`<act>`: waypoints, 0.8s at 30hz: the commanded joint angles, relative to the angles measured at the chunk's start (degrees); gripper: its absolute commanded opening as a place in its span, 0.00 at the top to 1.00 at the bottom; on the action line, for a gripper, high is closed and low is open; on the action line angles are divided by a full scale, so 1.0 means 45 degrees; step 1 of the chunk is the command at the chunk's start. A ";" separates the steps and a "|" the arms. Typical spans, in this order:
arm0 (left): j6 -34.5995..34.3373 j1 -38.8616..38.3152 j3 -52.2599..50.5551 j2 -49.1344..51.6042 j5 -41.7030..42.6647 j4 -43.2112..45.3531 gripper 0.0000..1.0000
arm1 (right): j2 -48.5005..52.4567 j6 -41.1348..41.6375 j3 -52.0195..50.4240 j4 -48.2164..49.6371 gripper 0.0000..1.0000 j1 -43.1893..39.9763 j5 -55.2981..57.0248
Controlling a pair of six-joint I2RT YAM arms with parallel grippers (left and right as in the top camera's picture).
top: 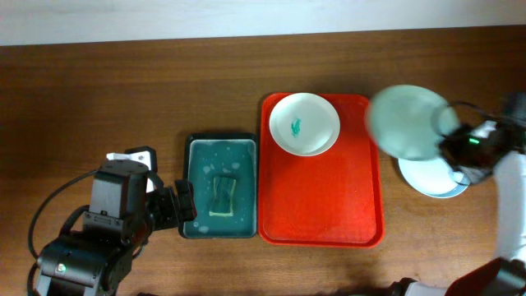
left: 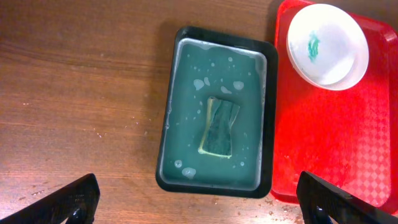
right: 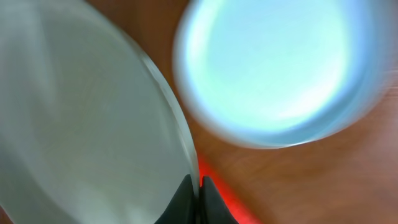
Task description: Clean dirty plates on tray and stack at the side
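The red tray (top: 320,205) lies mid-table. A white plate (top: 305,123) with a teal smear sits in its far left corner; it also shows in the left wrist view (left: 326,45). My right gripper (top: 450,146) is shut on the rim of the pale green plate (top: 407,122) and holds it raised over the tray's right edge. In the right wrist view my fingers (right: 196,186) pinch that plate's edge (right: 81,118). The pale blue plate (top: 431,177) lies on the table right of the tray, also seen in the right wrist view (right: 280,68). My left gripper (left: 196,202) is open and empty.
A dark green tray (top: 220,187) holding soapy water and a sponge (top: 222,197) stands left of the red tray, just ahead of my left gripper. The sponge also shows in the left wrist view (left: 219,126). Bare wooden table lies all around.
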 commanded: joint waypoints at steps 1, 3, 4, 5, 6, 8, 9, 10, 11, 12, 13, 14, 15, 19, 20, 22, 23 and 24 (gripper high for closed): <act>0.0024 0.0078 0.0185 -0.0029 0.0034 0.0010 0.01 | 0.0690 -0.0219 0.0146 -0.0029 0.96 -0.1977 0.0753; 0.0024 0.0078 0.0185 -0.0029 0.0034 0.0010 0.01 | 0.1166 -0.0223 0.0146 0.0126 0.96 -0.2715 0.0763; 0.0024 0.0078 0.0185 -0.0029 0.0034 0.0010 0.01 | 0.1525 -0.0423 0.0146 0.0189 0.96 -0.2977 0.0763; 0.0024 0.0078 0.0185 -0.0029 0.0034 0.0010 0.01 | 0.1826 -0.0709 0.0146 0.0214 0.96 -0.3070 0.0767; 0.0024 0.0078 0.0185 -0.0029 0.0034 0.0010 0.01 | 0.2123 -0.0908 0.0146 0.0209 0.96 -0.3070 0.0811; 0.0024 0.0078 0.0185 -0.0029 0.0034 0.0010 0.01 | 0.2861 -0.1171 0.0146 0.0185 0.96 -0.3011 0.0860; 0.0024 0.0078 0.0185 -0.0029 0.0034 0.0010 0.01 | 0.3259 -0.1171 0.0146 0.0160 0.96 -0.2982 0.0899; 0.0024 0.0078 0.0185 -0.0029 0.0034 0.0010 0.00 | 0.3619 -0.1171 0.0146 0.0151 0.96 -0.2973 0.0889; 0.0024 0.0078 0.0185 -0.0029 0.0034 0.0010 0.01 | 0.3818 -0.1200 0.0146 0.0131 0.96 -0.2973 0.0889; 0.0024 0.0078 0.0185 -0.0029 0.0034 0.0010 0.01 | 0.3900 -0.1506 0.0146 0.0092 0.95 -0.2963 0.0874; 0.0024 0.0078 0.0185 -0.0029 0.0034 0.0010 0.01 | 0.3915 -0.1928 0.0151 -0.0015 0.75 -0.2963 0.0840; 0.0024 0.0078 0.0185 -0.0029 0.0034 0.0010 0.00 | 0.3798 -0.2030 0.0151 -0.0126 0.64 -0.2963 0.0835; 0.0024 0.0078 0.0185 -0.0029 0.0034 0.0010 0.00 | 0.3633 -0.2030 0.0160 -0.0204 0.60 -0.2963 0.0753; 0.0024 0.0078 0.0185 -0.0029 0.0034 0.0010 0.01 | 0.1637 -0.2220 0.0165 -0.0180 0.49 -0.2331 -0.0568; 0.0024 0.0078 0.0185 -0.0029 0.0034 0.0010 0.01 | 0.1039 -0.2433 0.0165 -0.0136 0.50 -0.1972 -0.0831; 0.0024 0.0078 0.0185 -0.0029 0.0034 0.0010 0.01 | -0.0306 -0.3181 0.0165 0.0010 0.53 -0.0743 -0.1341; 0.0024 0.0078 0.0185 -0.0029 0.0034 0.0010 0.01 | -0.1112 -0.3633 0.0160 0.0049 0.54 0.0466 -0.1399; 0.0024 0.0078 0.0185 -0.0029 0.0034 0.0010 0.01 | -0.1452 -0.3920 0.0165 0.0083 0.55 0.1302 -0.1394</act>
